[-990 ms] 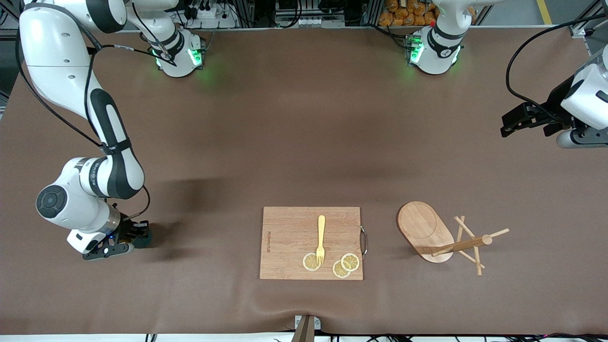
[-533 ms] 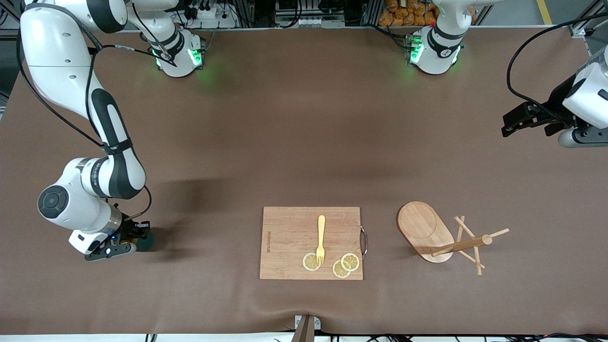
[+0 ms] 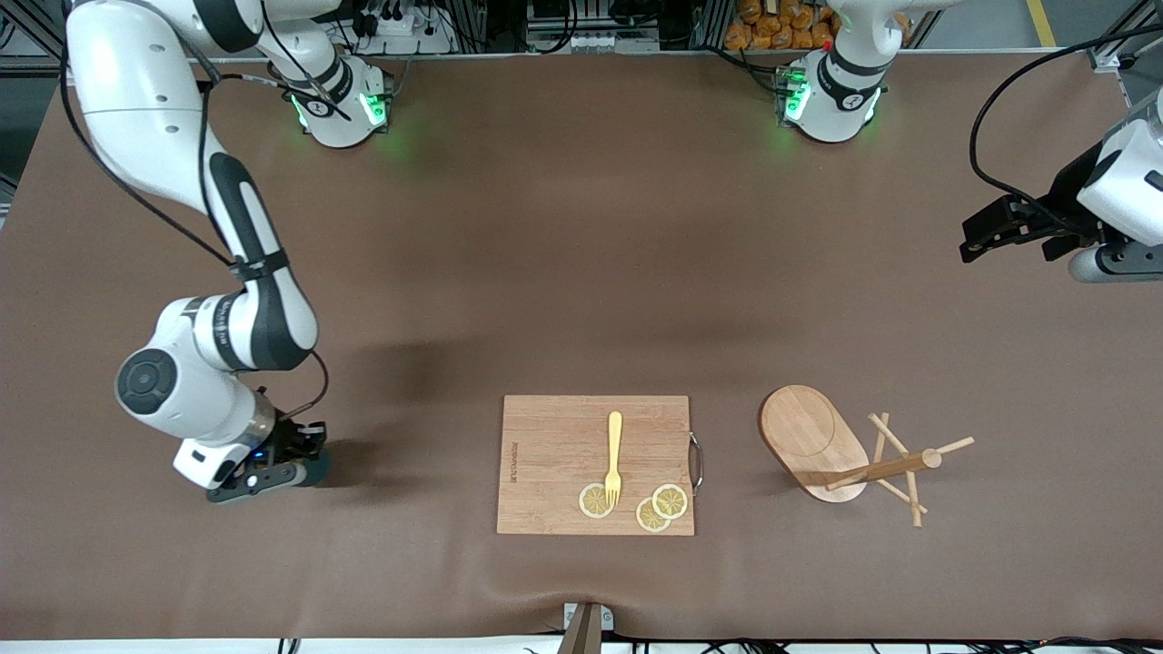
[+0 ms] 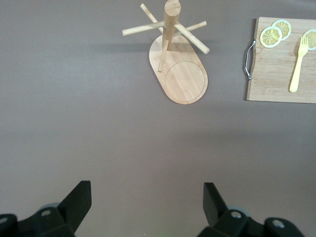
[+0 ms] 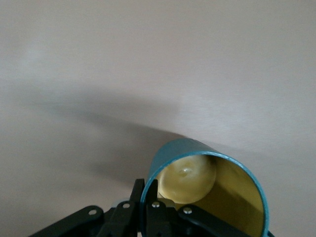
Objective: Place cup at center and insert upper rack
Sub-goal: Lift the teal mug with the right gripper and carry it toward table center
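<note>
My right gripper is shut on the rim of the dark teal cup, one finger inside and one outside. It holds the cup low over the table toward the right arm's end. In the right wrist view the cup shows its yellowish inside. The upper rack, a wooden post with thin pegs, lies on its side. Its bare end rests on the oval bamboo base and its peg end on the table. My left gripper hangs open and waits over the left arm's end of the table, with the rack in its wrist view.
A rectangular wooden cutting board with a metal handle lies between the cup and the oval base. On it are a yellow fork and three lemon slices. Brown cloth covers the table.
My right arm has carried the cup toward the cutting board, its fingers finishing their closure on the rim. The left arm has barely moved.
</note>
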